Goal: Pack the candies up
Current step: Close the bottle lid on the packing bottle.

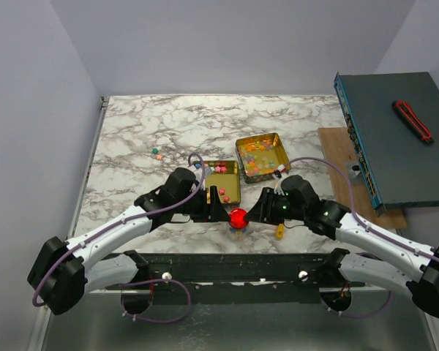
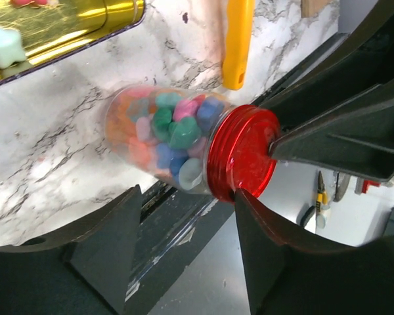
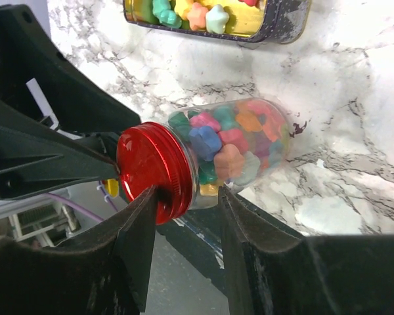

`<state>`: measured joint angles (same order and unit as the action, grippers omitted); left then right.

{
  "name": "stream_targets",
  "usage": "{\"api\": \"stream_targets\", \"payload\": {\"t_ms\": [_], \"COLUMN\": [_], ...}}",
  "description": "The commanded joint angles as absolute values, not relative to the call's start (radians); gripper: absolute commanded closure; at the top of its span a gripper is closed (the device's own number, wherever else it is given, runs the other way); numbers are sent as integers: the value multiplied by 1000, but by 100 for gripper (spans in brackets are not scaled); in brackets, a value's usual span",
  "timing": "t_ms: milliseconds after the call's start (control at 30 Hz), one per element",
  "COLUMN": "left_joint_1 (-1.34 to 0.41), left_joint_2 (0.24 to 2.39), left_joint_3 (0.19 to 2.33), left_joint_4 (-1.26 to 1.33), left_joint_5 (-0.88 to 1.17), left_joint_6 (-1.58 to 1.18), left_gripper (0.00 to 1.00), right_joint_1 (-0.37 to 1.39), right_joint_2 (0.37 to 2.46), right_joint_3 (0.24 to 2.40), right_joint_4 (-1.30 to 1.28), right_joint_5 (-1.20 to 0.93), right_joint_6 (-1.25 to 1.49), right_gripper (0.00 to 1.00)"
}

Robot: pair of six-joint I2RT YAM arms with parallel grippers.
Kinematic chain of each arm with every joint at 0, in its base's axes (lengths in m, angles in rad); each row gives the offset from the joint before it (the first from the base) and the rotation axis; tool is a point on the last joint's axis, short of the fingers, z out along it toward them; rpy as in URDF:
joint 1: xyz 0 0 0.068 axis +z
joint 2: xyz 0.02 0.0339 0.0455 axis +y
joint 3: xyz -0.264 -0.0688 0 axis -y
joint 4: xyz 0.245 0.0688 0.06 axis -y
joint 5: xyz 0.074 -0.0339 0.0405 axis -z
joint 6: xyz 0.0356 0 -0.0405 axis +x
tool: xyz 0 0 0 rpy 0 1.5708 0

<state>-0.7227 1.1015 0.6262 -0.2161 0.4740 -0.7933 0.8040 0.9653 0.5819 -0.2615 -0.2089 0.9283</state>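
R claw (image 3: 187, 195) prob. beside candies' (image 3: 233, 141) jar (image 3: 284, 125)

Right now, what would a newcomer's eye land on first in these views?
The small clear plastic jar of pastel candies with its glossy red screw cap, flanked by the left gripper and right gripper at the near edge of the marble table. Behind it, a square gold tin holds more bright candies.

From above, the jar (image 2: 138, 131) sits mostly hidden beneath the red cap (image 1: 238, 217), the box cutter right of that cap is half covered, and the candies (image 1: 257, 155) beyond it blur together.
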Motion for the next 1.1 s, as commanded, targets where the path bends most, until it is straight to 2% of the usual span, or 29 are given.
{"api": "stream_targets", "payload": {"t_ms": [0, 133, 433, 500, 567, 1067], "left_joint_1": [-731, -732, -791, -821, -848, -1261], "left_joint_2": [1025, 964, 811, 779, 750, 781], "left_joint_3": [655, 658, 649, 641, 632, 565], "left_joint_4": [-373, -401, -407, -407, -407, -321], "left_joint_5": [399, 387, 362, 331, 305, -227], "left_joint_6": [-738, -736, -705, -711, -726, -781], "left_gripper": [38, 35, 22, 16, 2, 1], "right_joint_1": [805, 806, 805, 806, 807, 805], "right_joint_2": [973, 972, 987, 992, 995, 1003], "right_joint_3": [656, 728, 850, 866, 884, 938], "right_joint_4": [-382, -417, -498, -508, -522, -639], "right_joint_5": [-128, -110, -30, -21, -17, 39], "right_joint_6": [861, 830, 730, 713, 693, 600], "right_gripper": [56, 54, 51, 50, 48, 43]}}
